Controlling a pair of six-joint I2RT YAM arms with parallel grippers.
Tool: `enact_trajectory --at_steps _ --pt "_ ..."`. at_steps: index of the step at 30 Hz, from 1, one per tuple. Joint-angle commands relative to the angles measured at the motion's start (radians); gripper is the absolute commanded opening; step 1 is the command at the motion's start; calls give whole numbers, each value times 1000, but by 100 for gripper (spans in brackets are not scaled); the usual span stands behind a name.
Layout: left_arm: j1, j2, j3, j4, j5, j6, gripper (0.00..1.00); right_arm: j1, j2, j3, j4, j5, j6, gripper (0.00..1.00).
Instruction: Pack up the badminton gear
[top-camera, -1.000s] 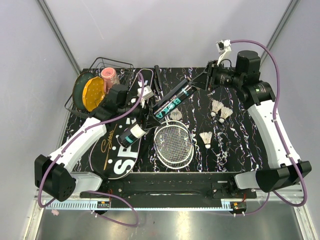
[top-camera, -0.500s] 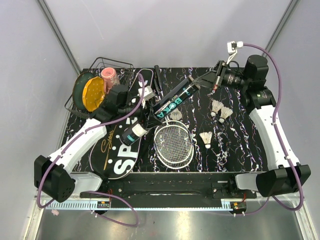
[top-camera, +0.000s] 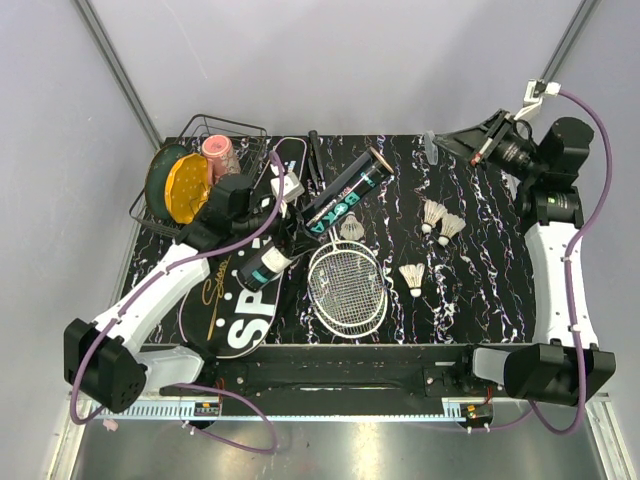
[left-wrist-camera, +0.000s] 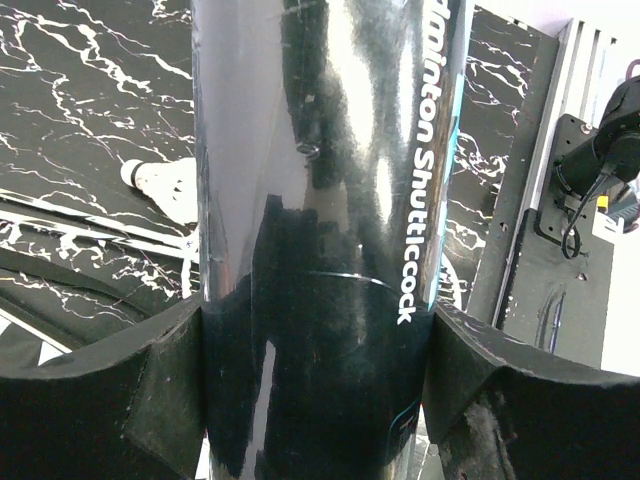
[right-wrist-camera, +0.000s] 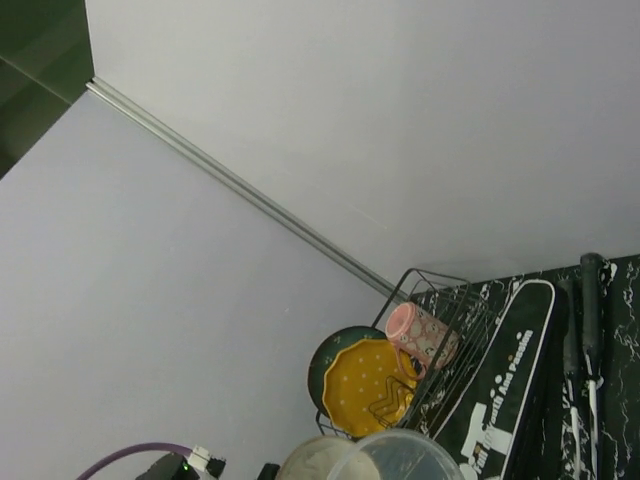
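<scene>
**Change observed.** The right hand (top-camera: 443, 141) has drawn back from the far end of the tube (top-camera: 345, 195) and risen toward the rear right corner. Its fingers are together on a clear round lid (right-wrist-camera: 395, 458), which has come away with it. The lid is now well apart from the tube, so that end is judged to be uncapped.

**Unchanged.** The left hand (left-wrist-camera: 318, 400) remains clamped around the near part of the tube. It holds the tube slantwise, between the bag (top-camera: 240, 325) and the racket (top-camera: 347, 290).

**Consequence.** The tube appears ready for loading. Four shuttlecocks (top-camera: 433, 213) lie loose on the bench (top-camera: 480, 300). Whether any are inside the tube cannot be told. The right hand probably needs to set the lid down before it collects them.
</scene>
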Motion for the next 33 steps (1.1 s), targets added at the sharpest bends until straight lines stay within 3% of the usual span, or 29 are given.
enact_trajectory --at_steps 1,3,4,5,6,9,13,21,25,26,28,30,33 --pt "2 -63 4 101 -43 0 0 9 -24 -43 33 88 -27 0" --pt "0 -89 6 112 -104 -25 0 65 -14 -44 -156 224 -150 0" --pt "2 -105 3 127 -135 -34 0 96 0 -41 -230 415 -278 0" --pt "2 -125 -7 144 -200 -54 0 131 9 -46 -329 505 -317 0" --pt "0 -174 -32 157 -240 -62 0 203 17 -84 -343 618 -356 0" --pt "0 -285 -109 242 -363 -76 2 271 39 -180 -321 756 -353 0" --pt "3 -379 -172 351 -463 -111 5 366 148 -274 -207 845 -385 0" --pt "2 -423 -223 391 -553 -114 9 434 465 -111 -194 894 -491 1" --pt "0 -419 -217 389 -546 -126 11 434 548 -72 -260 930 -531 20" --pt "2 -419 -217 391 -538 -128 11 434 545 -76 -260 930 -542 37" --pt "0 -419 -215 389 -537 -129 13 443 530 -80 -277 912 -584 50" --pt "2 -416 -214 389 -540 -128 15 481 504 -80 -290 921 -614 71" --pt "0 -419 -208 388 -523 -134 17 525 488 -138 -251 894 -606 84"
